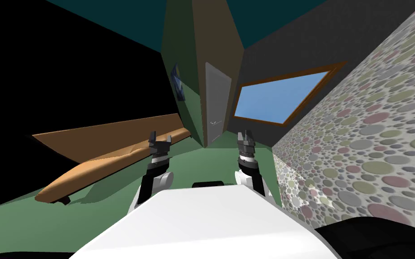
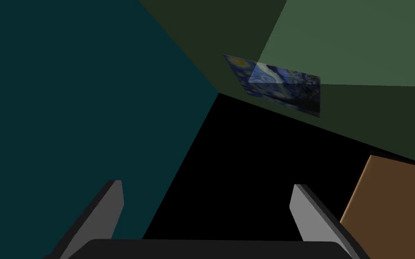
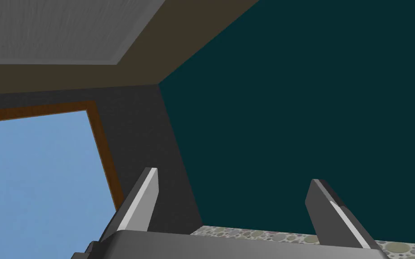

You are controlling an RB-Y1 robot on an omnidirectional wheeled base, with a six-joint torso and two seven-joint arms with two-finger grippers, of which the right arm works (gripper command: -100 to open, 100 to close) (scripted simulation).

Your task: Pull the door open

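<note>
On my far left a brown bench is lying along the green floor, with a black area behind it. My left gripper is hanging in front of the bench's far end, its fingers spread wide and holding nothing. Beyond it a blue painting is hanging on the green wall. The door is standing far ahead, well apart from both grippers and between them, a tall, narrow, plain grey panel with its long axis upright, looking shut in a brownish wall. A small pale handle is showing low on it. My right gripper is pointing forward, also wide and empty, and I am judging it the nearer arm to the handle, though I am needing to drive closer first. Right of that, a window and a pebbled wall are closing the room.
</note>
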